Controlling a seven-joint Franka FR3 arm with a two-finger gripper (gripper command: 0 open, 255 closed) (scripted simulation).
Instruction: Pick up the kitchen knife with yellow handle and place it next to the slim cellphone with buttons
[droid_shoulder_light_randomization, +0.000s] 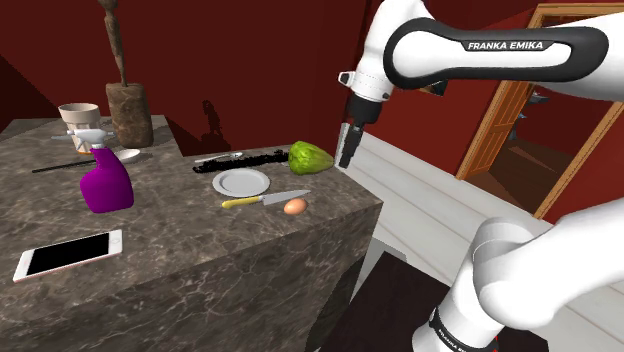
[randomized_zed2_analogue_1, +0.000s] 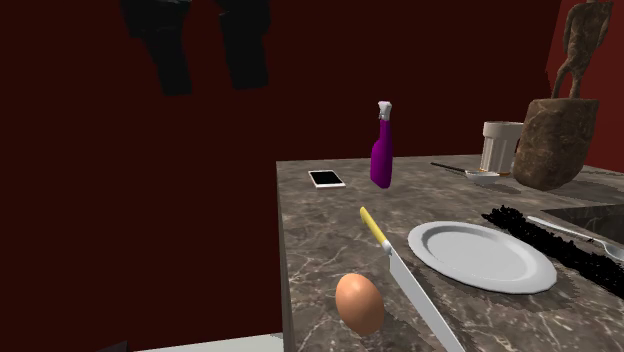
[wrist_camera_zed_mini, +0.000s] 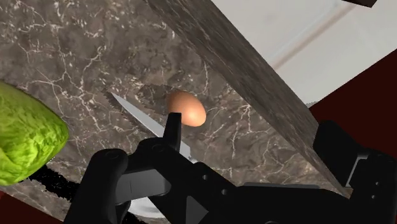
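The knife (droid_shoulder_light_randomization: 264, 200) lies flat on the marble counter (droid_shoulder_light_randomization: 180, 285), its yellow handle (randomized_zed2_analogue_1: 374, 226) pointing toward the purple bottle and its blade (wrist_camera_zed_mini: 137, 118) toward the counter's end. A brown egg (droid_shoulder_light_randomization: 294, 206) rests right beside the blade. The slim white phone (droid_shoulder_light_randomization: 68, 255) with a black screen lies far off near the counter's front corner, small in the second exterior view (randomized_zed2_analogue_1: 326, 179). My gripper (droid_shoulder_light_randomization: 347, 150) hangs in the air above the counter's end, past the lettuce, open and holding nothing. In the wrist view my gripper (wrist_camera_zed_mini: 252, 127) looks down on the egg (wrist_camera_zed_mini: 186, 108) and the blade.
A white plate (droid_shoulder_light_randomization: 241, 181) sits just behind the knife, a green lettuce (droid_shoulder_light_randomization: 309, 158) and a black strip (droid_shoulder_light_randomization: 250, 160) beyond it. A purple spray bottle (droid_shoulder_light_randomization: 105, 183) stands between knife and phone. A cup (droid_shoulder_light_randomization: 78, 117) and a brown statue (droid_shoulder_light_randomization: 128, 100) stand at the back.
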